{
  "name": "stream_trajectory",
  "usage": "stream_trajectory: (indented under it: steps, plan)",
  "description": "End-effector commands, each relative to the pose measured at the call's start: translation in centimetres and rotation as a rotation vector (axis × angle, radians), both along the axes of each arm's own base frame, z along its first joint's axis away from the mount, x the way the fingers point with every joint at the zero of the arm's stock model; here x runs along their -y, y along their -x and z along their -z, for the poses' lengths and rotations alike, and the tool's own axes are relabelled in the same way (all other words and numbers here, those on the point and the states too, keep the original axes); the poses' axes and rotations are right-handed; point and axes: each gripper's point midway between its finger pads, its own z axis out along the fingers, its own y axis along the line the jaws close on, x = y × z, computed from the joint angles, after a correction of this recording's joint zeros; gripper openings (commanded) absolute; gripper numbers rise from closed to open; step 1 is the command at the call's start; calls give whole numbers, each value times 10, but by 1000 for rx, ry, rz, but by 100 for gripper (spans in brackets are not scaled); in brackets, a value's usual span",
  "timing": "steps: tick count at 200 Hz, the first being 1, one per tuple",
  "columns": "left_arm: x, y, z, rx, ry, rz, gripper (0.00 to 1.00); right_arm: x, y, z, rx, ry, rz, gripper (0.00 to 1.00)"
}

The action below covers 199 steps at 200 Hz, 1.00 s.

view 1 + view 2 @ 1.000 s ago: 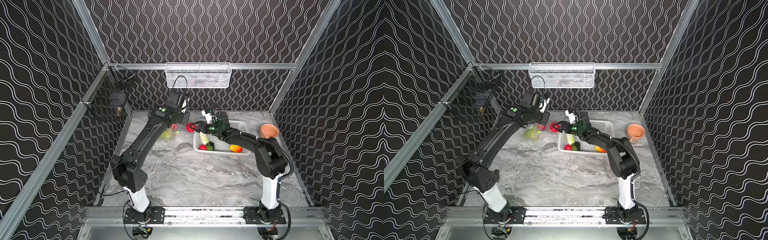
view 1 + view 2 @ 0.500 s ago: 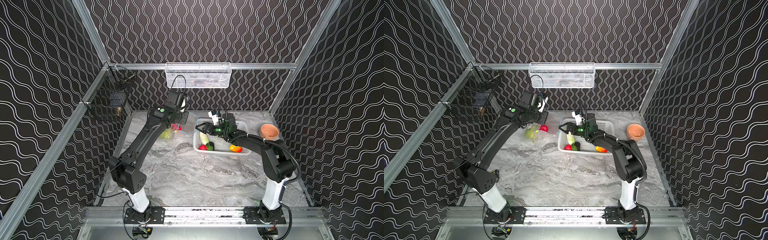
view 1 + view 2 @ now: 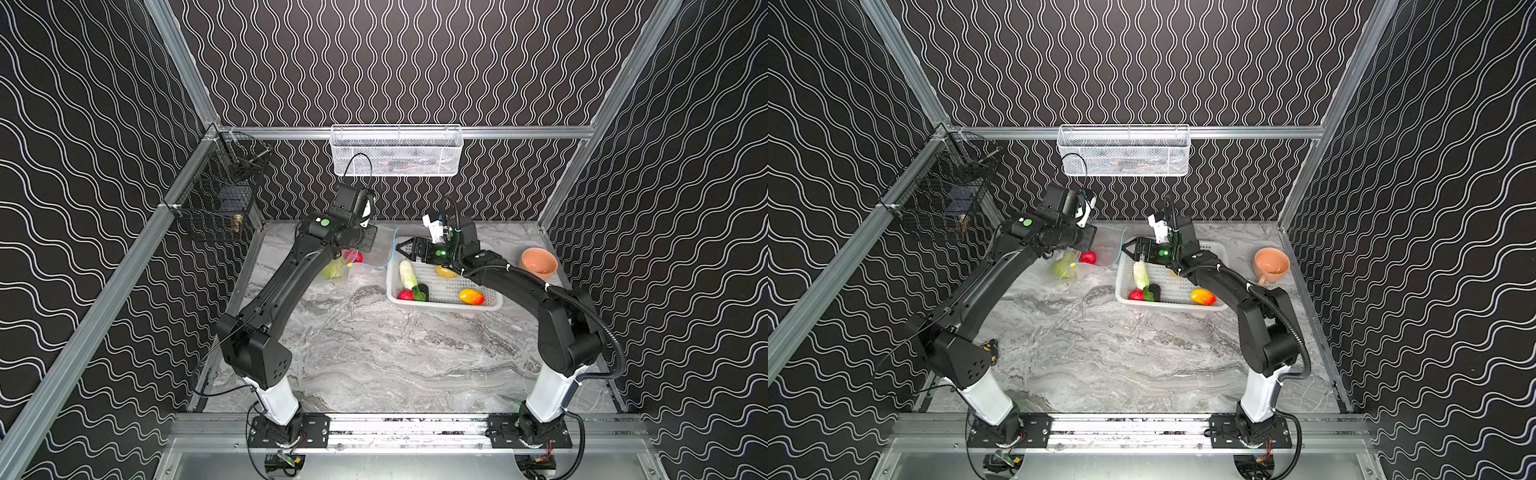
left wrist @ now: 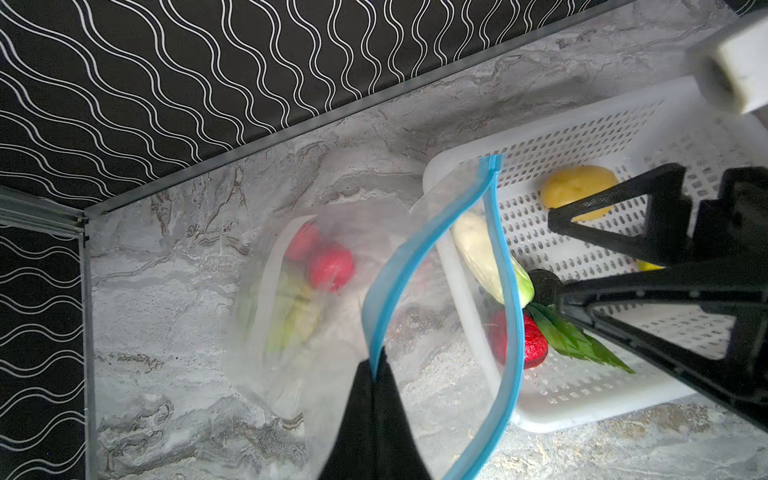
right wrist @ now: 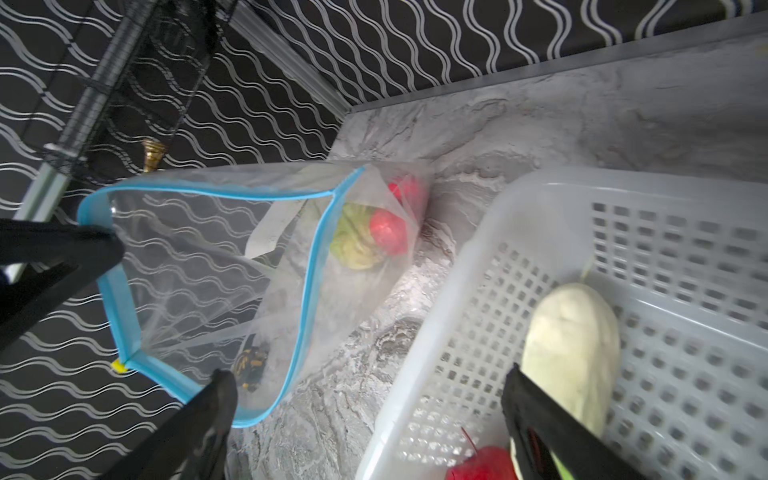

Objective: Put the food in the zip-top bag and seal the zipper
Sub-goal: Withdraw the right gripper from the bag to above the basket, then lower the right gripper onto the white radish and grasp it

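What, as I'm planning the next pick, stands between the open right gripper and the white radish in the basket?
Nothing visible. The right gripper hangs open above the basket end nearest the bag, and the radish lies uncovered close below it. Only the eggplant and strawberry crowd its leafy end.

Zip-top bag (image 3: 1106, 249) held open beside the basket (image 3: 1173, 308).

Pinches the bag's mouth edge in the left hand (image 3: 1091, 241), clamped tight and raised off the counter (image 3: 1100, 357), leaving the clear body sagging down to the marble. Carries a green melon (image 3: 1063, 267) and two red strawberries (image 3: 1088, 257) low inside. Spreads the right hand (image 3: 1128, 251) wide just beside the bag's mouth, above the basket's far left corner, gripping nothing. Leaves a radish (image 3: 1140, 274), eggplant (image 3: 1155, 291), third strawberry (image 3: 1135, 295) and mango (image 3: 1202, 297) lying in the basket, with an orange cup (image 3: 1271, 264) standing apart on its right.
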Motion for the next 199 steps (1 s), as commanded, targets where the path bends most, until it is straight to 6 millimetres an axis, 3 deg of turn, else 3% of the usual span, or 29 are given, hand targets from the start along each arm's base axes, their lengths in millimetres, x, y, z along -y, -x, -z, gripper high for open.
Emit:
stream_trajectory:
  steps: [1,112,151,158,199]
  plan:
    - [0,-2,-6,24,13,-2,0,15,-1,8,-29,98,59,99]
    - [0,-2,-6,24,11,-4,0,49,-15,30,-101,331,207,97]
    - [-1,1,-6,34,7,1,0,52,-20,43,-137,375,225,94]
    - [-2,0,-6,34,8,-1,0,51,-22,59,-167,393,224,93]
    - [0,-1,-6,28,12,0,0,47,-27,71,-205,398,219,85]
